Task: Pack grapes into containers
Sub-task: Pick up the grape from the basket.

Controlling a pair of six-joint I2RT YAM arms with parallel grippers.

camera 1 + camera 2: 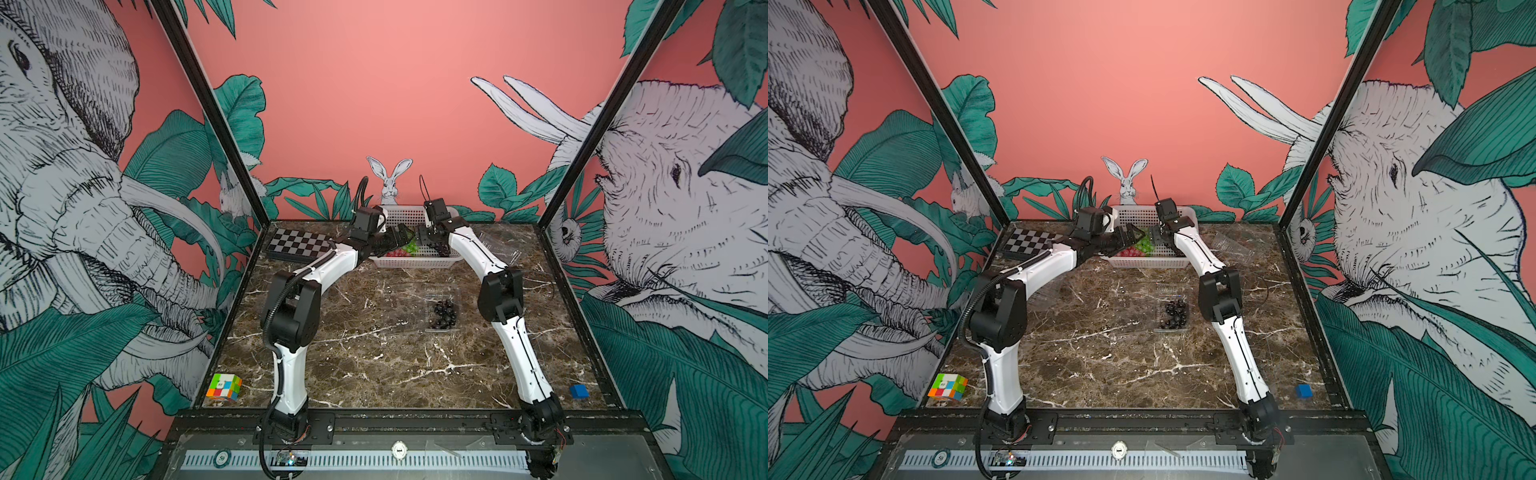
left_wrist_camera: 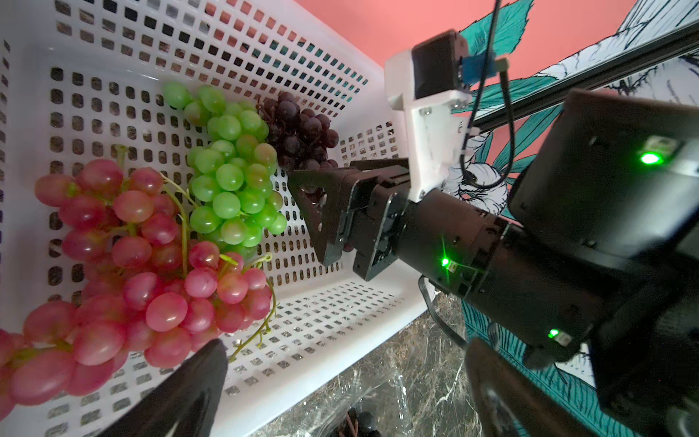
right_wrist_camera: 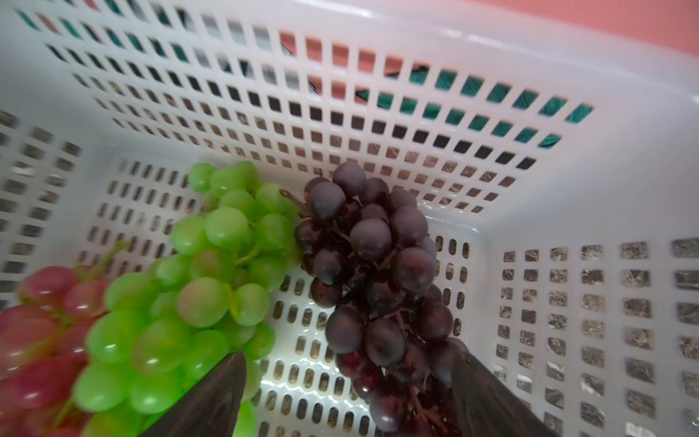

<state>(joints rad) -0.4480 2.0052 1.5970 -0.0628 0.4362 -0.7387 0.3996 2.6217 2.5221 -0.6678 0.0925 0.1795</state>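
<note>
Where the white basket [image 1: 415, 262] sat, upper centre in both top views, we saw the right end effector [image 3: 348, 357] spread astride the dark bunch [image 3: 370, 265], beside the green bunch [image 3: 212, 272] and red bunch [image 2: 125, 265]. The left end effector [image 2: 346, 344] hung spread near the red bunch. Mid-frame on the desk [image 1: 374, 365], a clear container [image 1: 441, 296] held dark grapes [image 1: 444, 312].

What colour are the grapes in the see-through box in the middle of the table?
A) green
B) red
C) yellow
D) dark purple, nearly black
D: the clear box holds only dark grapes, while the green bunch and the red bunch lie in the white basket.
</note>
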